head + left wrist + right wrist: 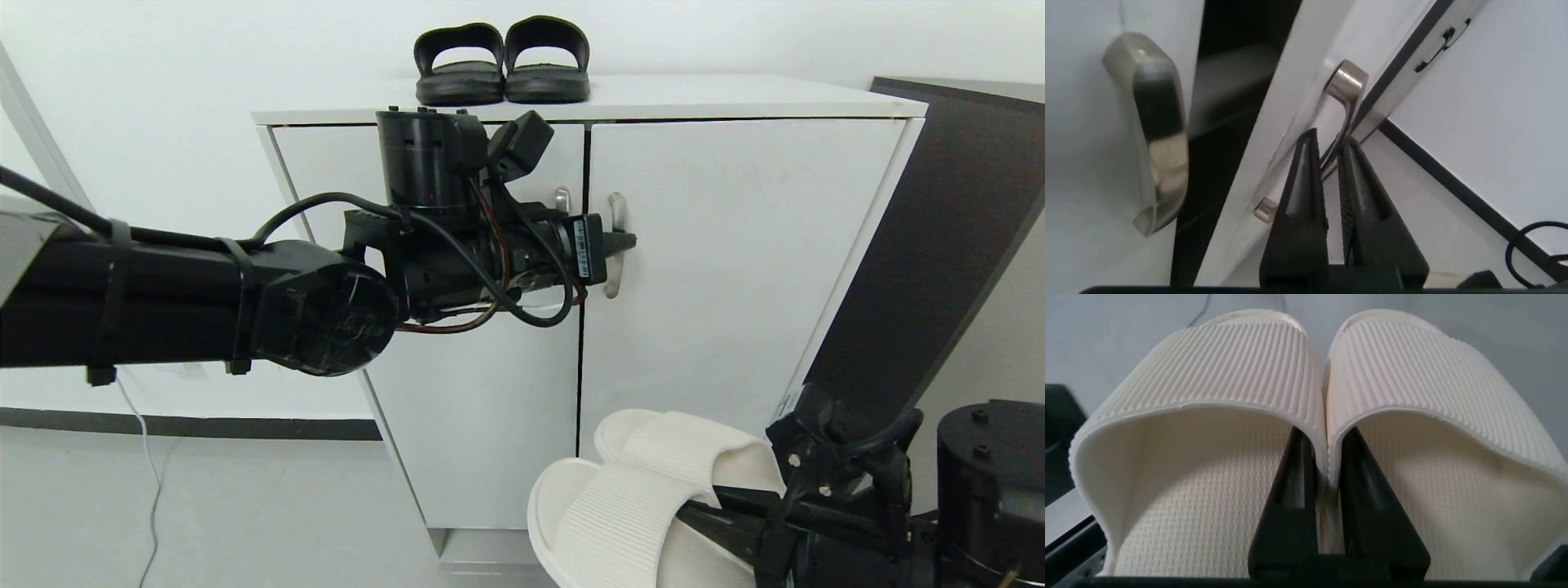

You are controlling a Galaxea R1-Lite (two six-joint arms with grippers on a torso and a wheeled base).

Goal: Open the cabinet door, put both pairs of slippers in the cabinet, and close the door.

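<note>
White wall (163, 82) and pale grey floor (204, 506) frame a white two-door cabinet (735, 327). The black slippers (502, 65) sit side by side on its top at the front edge. Their long axes run front to back, and I cannot tell which end faces the robot.

The left arm stretches level across the left door. The left gripper (624, 242) is at the right door handle (618, 208), an upright metal bar just beside the centre seam. From the wrist, its fingers (1305, 175) are drawn close and pinch the thin bar between them. A dark gap shows between the two doors there. The left door handle (562, 200) stands free next to it.

Low at the robot's right, in front of the cabinet's foot, the right gripper (1327, 449) holds the white slippers (637, 490). Its fingers (1290, 498) squeeze the pair's two inner strap edges together. The slippers lie parallel, long axes running out from the gripper toward the robot's left and the cabinet, toes leading.
</note>
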